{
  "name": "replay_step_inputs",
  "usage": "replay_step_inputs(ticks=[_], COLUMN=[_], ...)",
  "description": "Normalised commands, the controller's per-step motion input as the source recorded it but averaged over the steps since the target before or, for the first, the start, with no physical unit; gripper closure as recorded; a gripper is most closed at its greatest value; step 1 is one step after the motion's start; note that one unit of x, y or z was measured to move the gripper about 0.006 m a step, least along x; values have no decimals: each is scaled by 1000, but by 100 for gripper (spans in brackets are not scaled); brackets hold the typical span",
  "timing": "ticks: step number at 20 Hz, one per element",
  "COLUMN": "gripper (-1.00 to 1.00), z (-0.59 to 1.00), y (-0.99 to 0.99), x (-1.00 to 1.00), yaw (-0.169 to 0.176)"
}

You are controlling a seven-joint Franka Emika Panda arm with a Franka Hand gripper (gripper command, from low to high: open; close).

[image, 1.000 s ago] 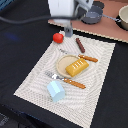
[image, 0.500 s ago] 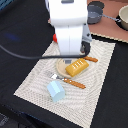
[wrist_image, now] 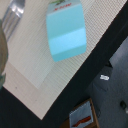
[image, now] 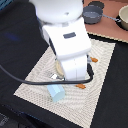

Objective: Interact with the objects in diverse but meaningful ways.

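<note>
A pale blue carton lies on its side on the striped placemat, near the mat's front edge. The wrist view has the carton close below the camera, lying on the mat. The white arm hangs over the middle of the mat and hides whatever lies there. One of my gripper's fingers shows at the left edge of the wrist view.
Fork tines poke out beside the arm; the fork also lies near the carton in the wrist view. Orange handle ends show by the arm. Grey pots stand at the back on the exterior view's right. Dark tabletop surrounds the mat.
The arm has swung forward over the mat's middle, now covering the plate, the yellow block, the tomato and the sausage. The carton has not moved.
</note>
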Motion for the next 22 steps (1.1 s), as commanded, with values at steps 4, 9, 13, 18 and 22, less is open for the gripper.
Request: replay_step_inputs(ticks=[4, 9, 13, 18, 22], gripper=[-100, -100, -100, -100, -100], z=[-199, -241, -237, -212, -270], y=[-18, -46, -141, -223, -235], x=[0, 4, 71, 160, 116], yaw=[23, 21, 7, 0, 0])
